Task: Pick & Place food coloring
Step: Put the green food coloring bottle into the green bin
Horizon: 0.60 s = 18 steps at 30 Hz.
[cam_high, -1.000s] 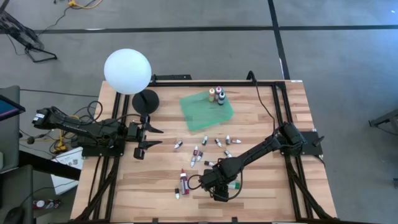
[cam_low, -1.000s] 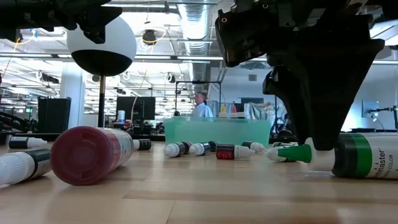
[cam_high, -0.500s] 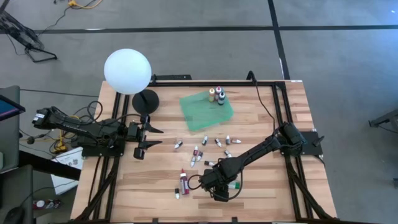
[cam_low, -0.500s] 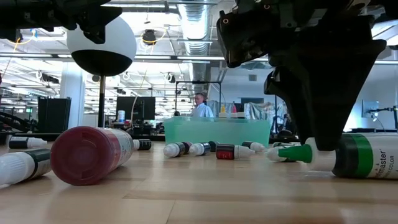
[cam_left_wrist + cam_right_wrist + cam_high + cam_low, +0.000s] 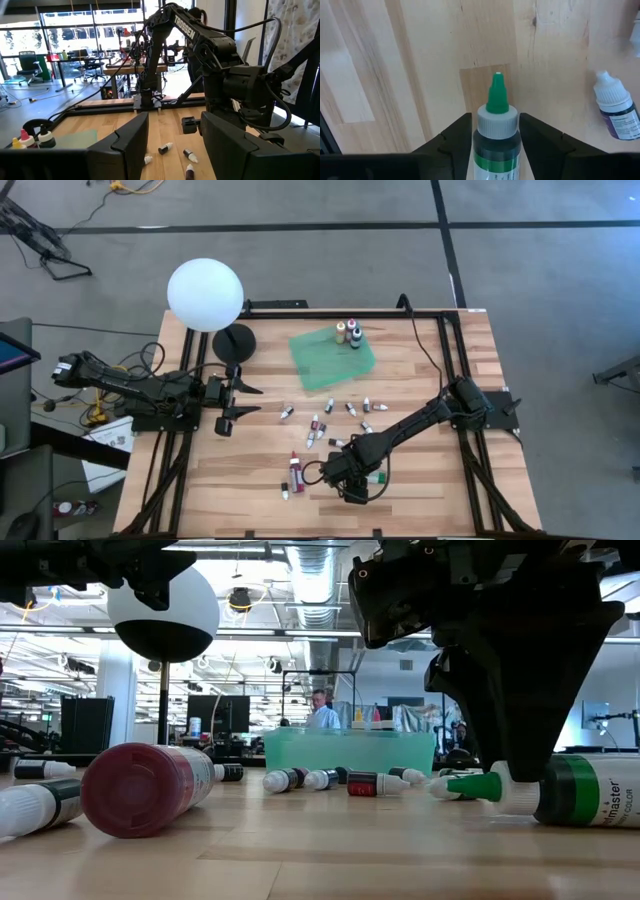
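A big red bottle (image 5: 145, 790) lies on its side on the wooden table (image 5: 320, 860), near on the left. On the right a green-tipped bottle (image 5: 545, 790) lies under the dark right gripper (image 5: 520, 660). Small bottles (image 5: 330, 780) lie in a row before the far green tray (image 5: 350, 748). A white ball lamp (image 5: 163, 612) stands far left.

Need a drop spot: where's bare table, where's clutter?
Free: the table's near right corner, the strip right of the tray, and the near left corner. Crowded: the small bottles between the tray and the right gripper.
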### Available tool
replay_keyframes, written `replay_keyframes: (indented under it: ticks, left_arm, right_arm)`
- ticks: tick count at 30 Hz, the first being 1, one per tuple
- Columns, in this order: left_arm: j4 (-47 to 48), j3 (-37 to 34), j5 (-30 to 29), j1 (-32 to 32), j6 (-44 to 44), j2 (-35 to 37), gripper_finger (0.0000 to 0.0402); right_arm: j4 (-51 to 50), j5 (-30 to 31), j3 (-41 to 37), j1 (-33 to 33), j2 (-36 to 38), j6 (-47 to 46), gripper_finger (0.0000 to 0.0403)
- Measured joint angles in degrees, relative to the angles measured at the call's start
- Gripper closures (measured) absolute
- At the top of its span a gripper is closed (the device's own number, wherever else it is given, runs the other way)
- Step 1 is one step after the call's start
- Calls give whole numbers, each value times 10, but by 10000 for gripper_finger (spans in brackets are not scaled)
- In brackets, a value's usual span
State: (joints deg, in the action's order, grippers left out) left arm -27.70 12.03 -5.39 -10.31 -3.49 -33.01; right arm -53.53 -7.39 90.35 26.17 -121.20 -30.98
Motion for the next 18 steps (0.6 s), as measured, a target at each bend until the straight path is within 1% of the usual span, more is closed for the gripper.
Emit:
replay_keyframes:
  ticks: [18]
  left_arm:
    - [0,0,0,0,4,0,225]
  right_arm:
    - [0,12,-1,0,0,1,254]
